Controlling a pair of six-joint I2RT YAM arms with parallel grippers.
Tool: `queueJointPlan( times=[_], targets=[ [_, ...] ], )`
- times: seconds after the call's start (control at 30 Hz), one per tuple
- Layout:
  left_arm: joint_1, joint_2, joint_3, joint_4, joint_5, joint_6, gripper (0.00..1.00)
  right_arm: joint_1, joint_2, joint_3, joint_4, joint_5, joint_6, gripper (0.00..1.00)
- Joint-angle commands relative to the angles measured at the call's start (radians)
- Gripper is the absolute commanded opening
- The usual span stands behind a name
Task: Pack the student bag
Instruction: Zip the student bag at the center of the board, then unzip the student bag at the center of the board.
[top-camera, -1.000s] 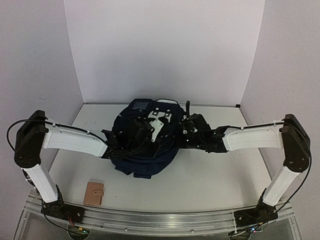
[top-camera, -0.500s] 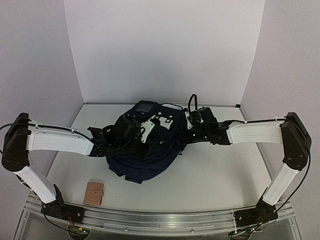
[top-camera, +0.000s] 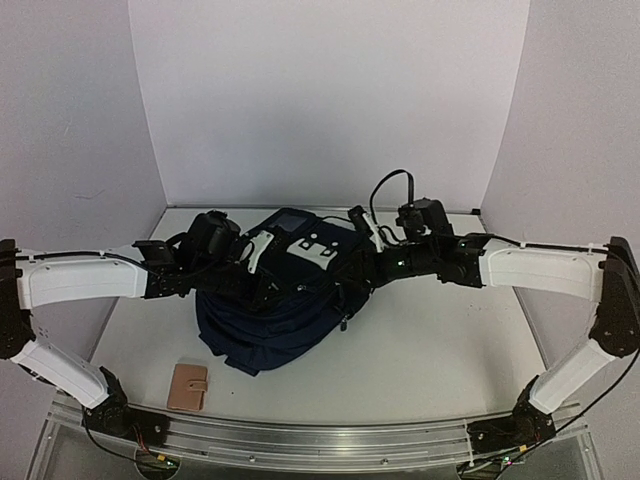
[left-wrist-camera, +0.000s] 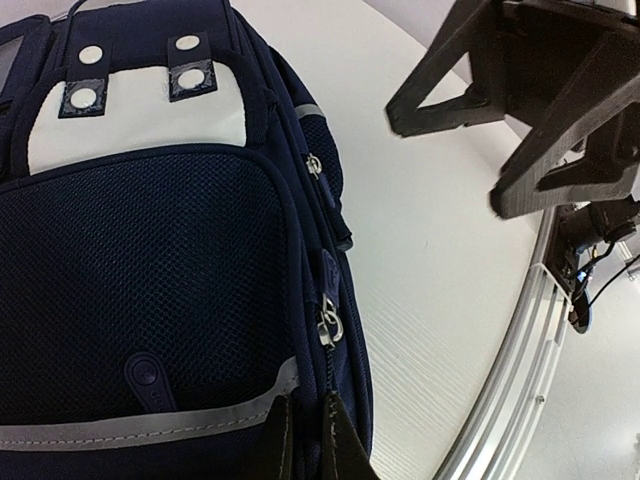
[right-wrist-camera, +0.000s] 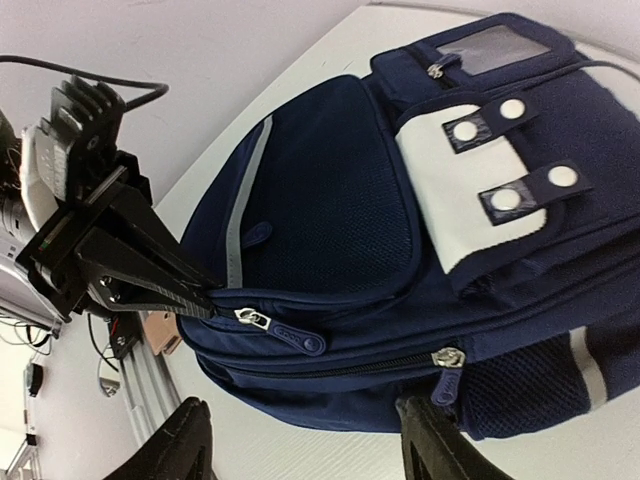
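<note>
The student bag (top-camera: 262, 332), a dark navy backpack with white patches and grey stripes, lies in the middle of the table. My left gripper (top-camera: 265, 288) is shut on the bag's fabric seam (left-wrist-camera: 305, 420), just below a silver zipper slider (left-wrist-camera: 328, 325). The right wrist view shows that same left gripper (right-wrist-camera: 205, 298) pinching the bag's edge beside the slider (right-wrist-camera: 250, 318). My right gripper (top-camera: 352, 264) is open beside the bag's right side. Its two fingers stand wide apart below the bag (right-wrist-camera: 330, 190) with nothing between them.
A small tan wallet (top-camera: 187, 386) lies near the front left of the table, and a corner of it shows behind the bag (right-wrist-camera: 160, 332). A metal rail (top-camera: 320, 440) runs along the near edge. White walls enclose the back and sides.
The right gripper has opened and let go of the bag. Both arms have swung outward to the sides, and the left gripper has dragged the bag leftward.
</note>
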Motion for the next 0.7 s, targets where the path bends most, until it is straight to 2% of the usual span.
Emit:
queueJointPlan(
  times=[0.0, 0.23, 0.5, 0.67],
  targets=[
    [0.008, -0.086, -0.004, -0.005, 0.069, -0.059, 0.0, 0.046, 0.113, 0.112, 0.002, -0.122, -0.047, 0.57],
    [0.014, -0.087, -0.001, -0.012, 0.084, -0.063, 0.0, 0.051, 0.232, 0.172, 0.001, -0.173, -0.073, 0.49],
    [0.017, -0.073, 0.007, -0.009, 0.099, -0.06, 0.0, 0.059, 0.262, 0.18, 0.001, -0.176, -0.092, 0.44],
    [0.019, -0.065, 0.014, -0.01, 0.112, -0.06, 0.0, 0.06, 0.278, 0.191, 0.001, -0.119, -0.11, 0.56]
  ],
)
